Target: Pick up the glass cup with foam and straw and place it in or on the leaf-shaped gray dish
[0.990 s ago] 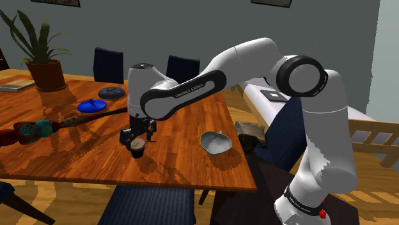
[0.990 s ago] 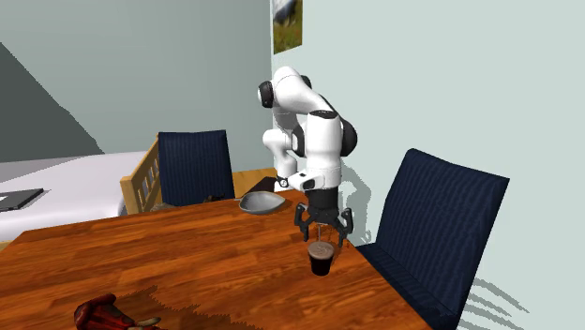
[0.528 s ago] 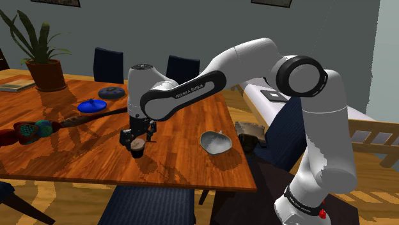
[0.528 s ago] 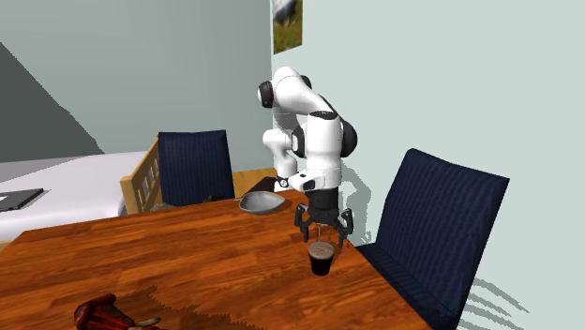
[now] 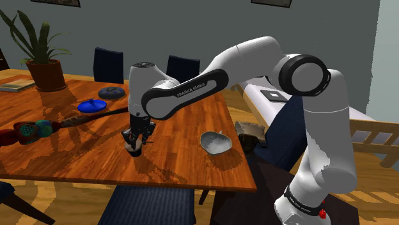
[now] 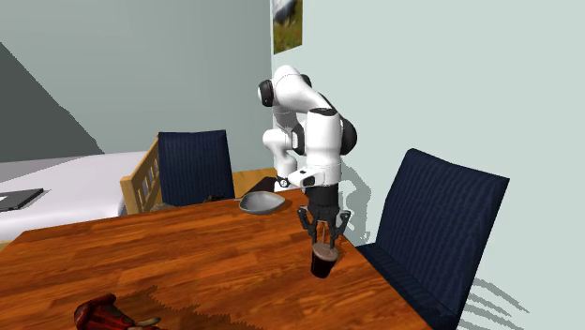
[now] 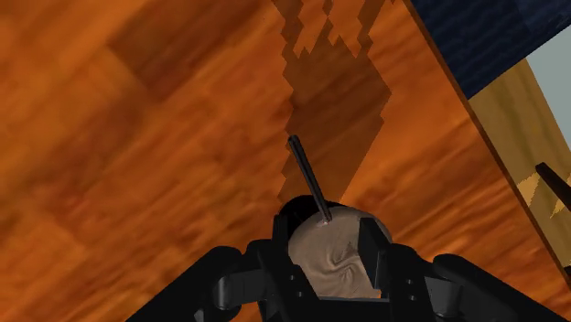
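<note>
The dark glass cup (image 5: pixel 135 151) with tan foam (image 7: pixel 331 261) and a thin black straw (image 7: pixel 307 178) leans on the wooden table (image 5: pixel 77 160) near its front edge. My gripper (image 5: pixel 135 140) has come down over it from above, and its two black fingers (image 7: pixel 373 245) press against opposite sides of the rim. In the second exterior view the gripper (image 6: pixel 322 232) sits on top of the cup (image 6: pixel 323 264), which rests on the table. The leaf-shaped gray dish (image 5: pixel 215 142) lies on the table toward the shoulder view's right, also visible as the dish (image 6: pixel 262 202) behind the arm.
A potted plant (image 5: pixel 46 73), a blue plate (image 5: pixel 93 105), a dark blue dish (image 5: pixel 112 92) and a red-and-teal object (image 5: pixel 29 131) sit at the table's far side. Dark blue chairs (image 6: pixel 441 234) stand around the table. The table edge runs close beside the cup.
The gripper has dropped lower over the cup and its fingers have drawn in from wide apart onto the cup's rim. The cup has tipped a little on the table.
</note>
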### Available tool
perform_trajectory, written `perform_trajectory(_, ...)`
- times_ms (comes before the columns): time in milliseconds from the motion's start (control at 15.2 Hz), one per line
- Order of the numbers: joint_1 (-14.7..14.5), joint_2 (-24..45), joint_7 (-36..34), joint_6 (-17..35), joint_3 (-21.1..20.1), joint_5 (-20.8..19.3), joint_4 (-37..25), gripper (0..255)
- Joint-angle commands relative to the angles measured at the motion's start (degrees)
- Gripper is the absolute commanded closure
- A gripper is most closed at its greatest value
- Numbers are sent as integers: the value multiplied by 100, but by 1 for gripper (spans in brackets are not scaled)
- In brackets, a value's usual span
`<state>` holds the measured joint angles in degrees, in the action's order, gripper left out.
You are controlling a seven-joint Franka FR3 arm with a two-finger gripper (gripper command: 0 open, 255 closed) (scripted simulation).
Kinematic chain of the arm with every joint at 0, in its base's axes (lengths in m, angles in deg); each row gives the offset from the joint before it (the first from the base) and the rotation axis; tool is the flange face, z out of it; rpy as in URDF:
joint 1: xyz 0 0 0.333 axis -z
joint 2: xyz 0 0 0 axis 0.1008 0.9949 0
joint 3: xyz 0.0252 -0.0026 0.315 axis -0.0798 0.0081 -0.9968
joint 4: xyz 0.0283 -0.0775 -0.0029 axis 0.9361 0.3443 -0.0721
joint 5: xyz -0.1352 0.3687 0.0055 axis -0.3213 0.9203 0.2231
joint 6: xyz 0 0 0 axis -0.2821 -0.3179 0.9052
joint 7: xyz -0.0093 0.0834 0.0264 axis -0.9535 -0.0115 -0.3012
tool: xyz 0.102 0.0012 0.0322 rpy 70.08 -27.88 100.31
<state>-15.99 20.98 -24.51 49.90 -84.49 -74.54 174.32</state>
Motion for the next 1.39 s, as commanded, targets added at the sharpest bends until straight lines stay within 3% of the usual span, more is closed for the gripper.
perform_trajectory(0, 10, 24, 4, -10, 9, 4, 71, 255)
perform_trajectory(1320, -20, -227, 108, -1213, -80, 159, -904, 255)
